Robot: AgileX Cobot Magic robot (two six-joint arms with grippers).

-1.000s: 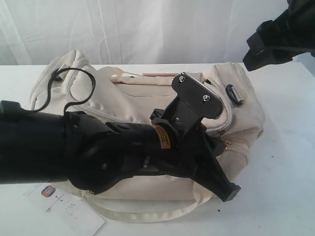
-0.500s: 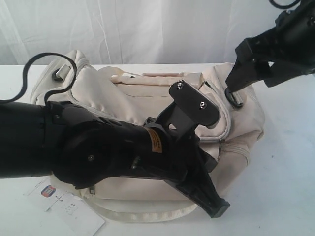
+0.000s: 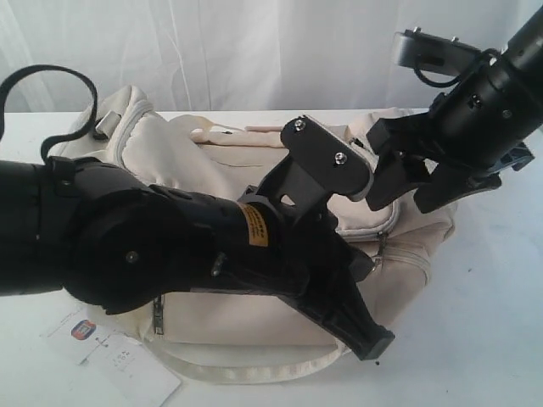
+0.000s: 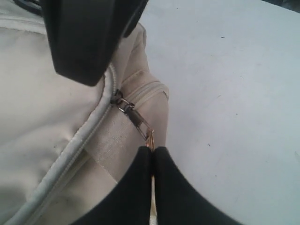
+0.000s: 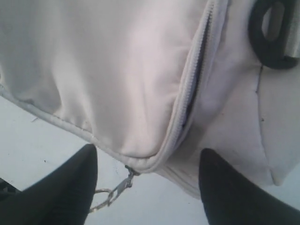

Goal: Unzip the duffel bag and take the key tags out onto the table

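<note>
White table point(image 3: 496, 339), pale curtain point(image 3: 254, 51) behind

The bulky black left arm point(image 3: 170, 254) lies across the cream fabric duffel bag point(image 3: 204, 153), covering most of its front and top, with the left gripper point(image 4: 152, 152) pinched on the metal zipper pull point(image 4: 136, 119). The black right gripper point(image 3: 411, 197), fingers spread, hangs over the bag's right end. Bare broad white tabletop point(image 3: 501, 339) lies right of the bag.
</note>
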